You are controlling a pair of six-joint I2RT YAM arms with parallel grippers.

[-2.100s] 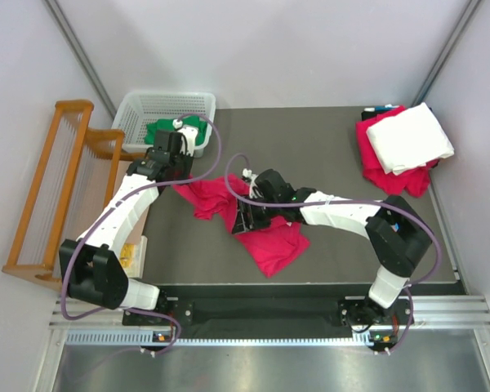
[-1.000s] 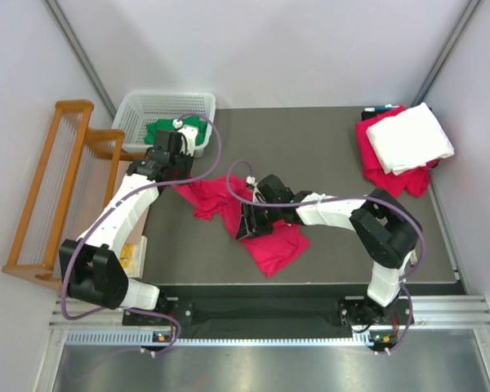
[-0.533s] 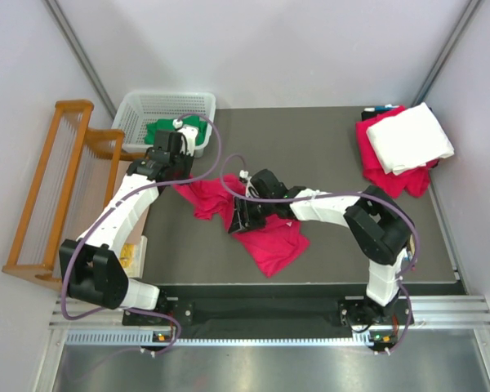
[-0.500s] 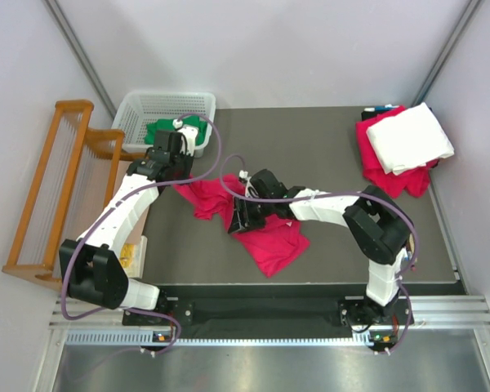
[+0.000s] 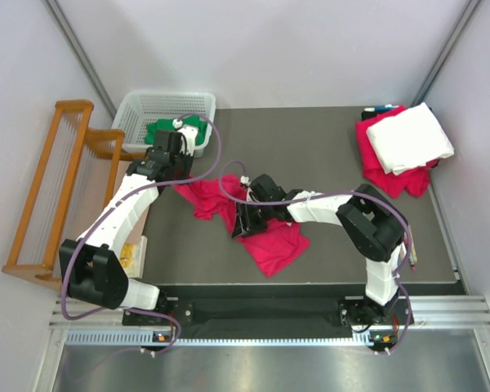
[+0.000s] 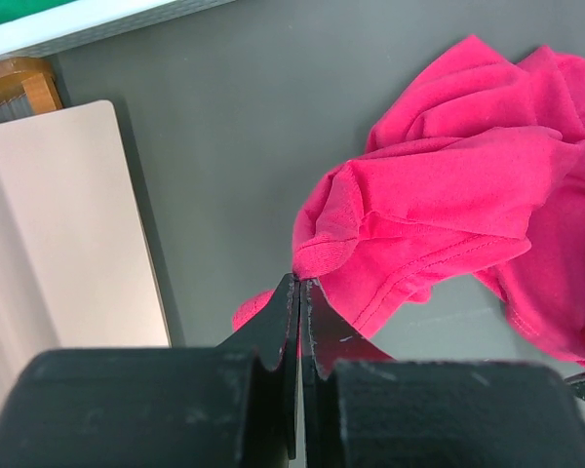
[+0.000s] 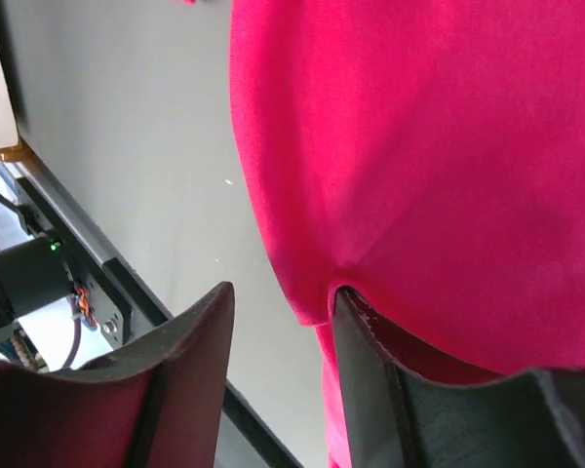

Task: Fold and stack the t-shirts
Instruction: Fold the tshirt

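Your left hand (image 6: 299, 285) is pinched shut at the crimson-pink t-shirt (image 6: 448, 185) edge, your right hand (image 7: 278, 304) half-open astride its hem on the counter (image 7: 127, 146).

Dark grey table (image 5: 310, 147): crumpled crimson-pink cloth t-shirt (image 5: 271, 245) at 8 o'clock, one end trailing toward 10. White plastic lattice basket (image 5: 170, 100) at 11 o'clock corner, bright green cloth t-shirt (image 5: 157, 129) inside. Folded white cloth t-shirt (image 5: 408, 137) at 2 o'clock, atop folded crimson-pink cloth shirt (image 5: 384, 175). Slatted wooden rack (image 5: 41, 196) at 9 o'clock, off table.
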